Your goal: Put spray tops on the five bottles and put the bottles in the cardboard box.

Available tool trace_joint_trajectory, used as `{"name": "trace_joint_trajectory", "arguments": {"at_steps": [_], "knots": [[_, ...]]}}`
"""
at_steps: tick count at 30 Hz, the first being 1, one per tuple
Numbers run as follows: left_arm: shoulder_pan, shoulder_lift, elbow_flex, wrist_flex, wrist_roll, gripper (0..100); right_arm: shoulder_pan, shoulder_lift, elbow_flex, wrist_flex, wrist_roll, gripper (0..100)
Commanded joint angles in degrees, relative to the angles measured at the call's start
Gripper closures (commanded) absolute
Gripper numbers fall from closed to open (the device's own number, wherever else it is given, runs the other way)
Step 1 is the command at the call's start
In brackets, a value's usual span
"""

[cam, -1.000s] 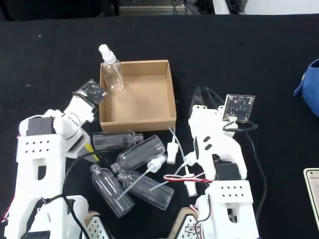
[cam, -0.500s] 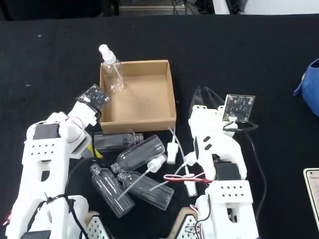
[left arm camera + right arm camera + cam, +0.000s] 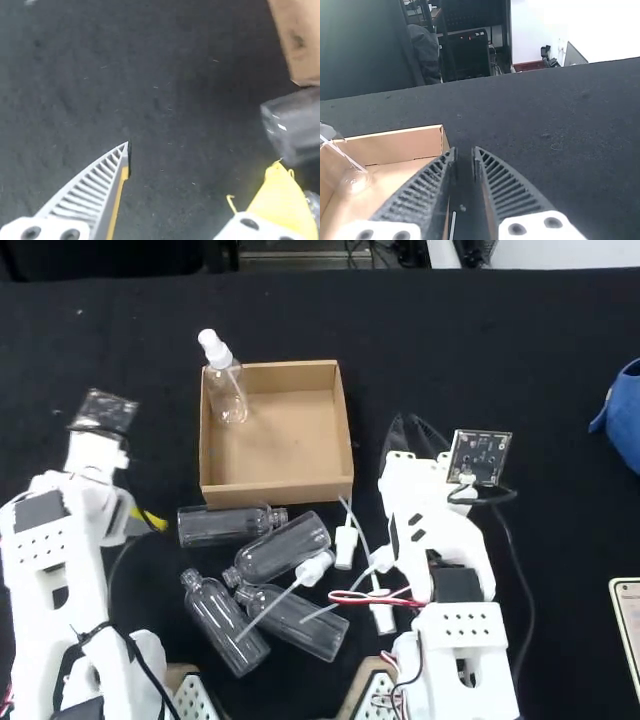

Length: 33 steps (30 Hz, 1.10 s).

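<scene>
The left gripper point(image 3: 200, 155) is hanging low over the black table cover point(image 3: 150, 75), just left of the cardboard box point(image 3: 275, 430). Its ribbed finger and its yellow finger are standing wide apart, with nothing between them. The nearest bare bottle point(image 3: 292, 130) is lying just beside the yellow finger, not touching it.

The right gripper point(image 3: 464, 150) is staying above the table at the right side of the box, pointing past its right wall. Its two fingers are almost together, leaving only a thin gap, and are gripping nothing.

One bottle with a spray top point(image 3: 225, 380) is leaning in the back left corner of the box. Four bare bottles point(image 3: 280, 548) are lying on their sides in front of the box, some touching each other. Loose spray tops point(image 3: 345, 540) are lying between them and the right arm.

A blue object point(image 3: 620, 415) and a card point(image 3: 625, 600) are sitting at the right edge of the table; the print on the card is too small to read. Behind the table, a dark rack point(image 3: 470, 45) is standing against a white wall point(image 3: 550, 25).
</scene>
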Motion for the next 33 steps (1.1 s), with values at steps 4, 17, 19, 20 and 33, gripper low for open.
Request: {"name": "trace_joint_trajectory", "arguments": {"at_steps": [4, 17, 19, 20, 33], "knots": [[-8.04, -0.09, 1.45, 2.20, 2.99, 73, -1.14, -1.19, -0.66, -1.32, 0.26, 96.2], [-7.69, -0.62, 6.29, 1.32, 20.75, 73, -1.14, -1.27, -0.75, -1.32, 0.26, 96.2], [-5.67, -0.62, 6.29, 1.41, 24.53, 73, -1.14, -1.19, -0.75, -1.32, 0.26, 96.2], [-4.88, -0.70, 6.29, 1.67, 25.58, 73, -1.14, -1.19, -0.66, -1.32, 0.26, 96.2], [-3.56, -0.70, 8.31, 1.41, 26.73, 73, -1.14, -1.19, -0.75, -1.32, 0.44, 96.2]]}}
